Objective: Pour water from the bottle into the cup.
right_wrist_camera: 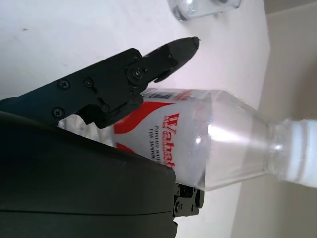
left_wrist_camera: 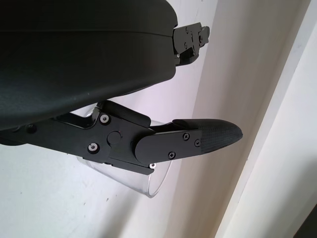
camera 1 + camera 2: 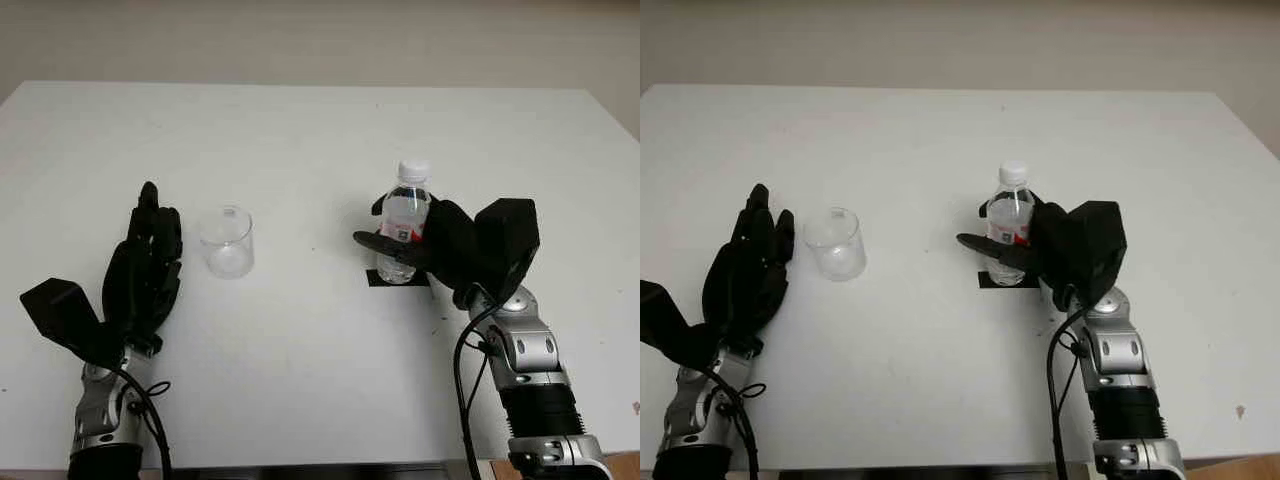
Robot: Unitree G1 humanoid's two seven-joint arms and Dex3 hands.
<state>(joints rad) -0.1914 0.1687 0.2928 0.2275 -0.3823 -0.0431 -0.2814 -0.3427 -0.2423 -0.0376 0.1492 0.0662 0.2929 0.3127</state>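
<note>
Within the right hand (image 3: 415, 245), a capped, red-labelled bottle (image 3: 404, 222) stands upright.

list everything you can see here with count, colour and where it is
water bottle: 1, clear with white cap and red-and-white label, upright right of centre on the table
cup: 1, clear, empty, left of centre on the table
black marker patch: 1, black, under the bottle
table: 1, white
right hand: 1, black, fingers closed around the bottle's label
left hand: 1, black, open, just left of the cup
</note>
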